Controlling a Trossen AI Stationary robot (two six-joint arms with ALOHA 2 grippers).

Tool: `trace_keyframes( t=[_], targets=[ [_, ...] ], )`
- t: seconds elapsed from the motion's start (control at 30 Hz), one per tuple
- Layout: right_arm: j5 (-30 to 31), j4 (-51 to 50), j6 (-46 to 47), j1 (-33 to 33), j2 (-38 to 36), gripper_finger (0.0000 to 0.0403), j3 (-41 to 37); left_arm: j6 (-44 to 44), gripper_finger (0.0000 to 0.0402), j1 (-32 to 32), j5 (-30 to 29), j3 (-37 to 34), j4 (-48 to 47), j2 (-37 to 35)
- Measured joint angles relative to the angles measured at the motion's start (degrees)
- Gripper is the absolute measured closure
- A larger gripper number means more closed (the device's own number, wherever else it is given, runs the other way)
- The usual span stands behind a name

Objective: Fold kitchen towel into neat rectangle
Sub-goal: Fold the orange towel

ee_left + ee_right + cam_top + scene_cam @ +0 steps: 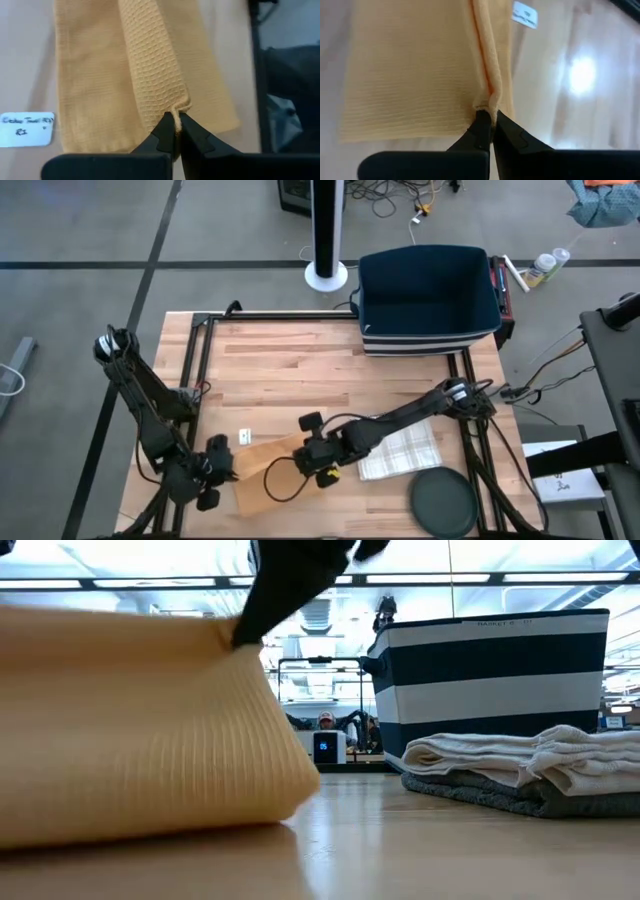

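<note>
On a wooden surface point(290, 370) in a bright workroom, a yellow towel point(262, 470) stretches lengthwise between both grippers, left fingers point(161, 136) and right fingers point(479, 131) each pinching an opposite end.

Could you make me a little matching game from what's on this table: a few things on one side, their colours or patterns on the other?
Things:
1. kitchen towel held by both grippers
2. basket
3. round lid
4. folded cloth

Looks:
A. white, faintly checked
B. yellow-tan
C. dark grey
D. navy with white stripes

Pairs: 1-B, 2-D, 3-C, 4-A
</note>
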Motion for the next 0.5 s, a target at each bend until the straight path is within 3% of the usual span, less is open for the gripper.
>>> trace_keyframes(
  t=[0.27,0.5],
  targets=[
    [0.29,5.01,2.89,-2.31,0.15,0.0403,-5.70,-8.09,0.0395,0.07,-4.36,-6.53,-0.13,-0.24],
    [0.22,5.48,1.78,-2.00,-0.16,0.0403,-5.05,-3.43,0.0400,-0.04,-2.63,-2.61,-0.27,-1.27]
  ],
)
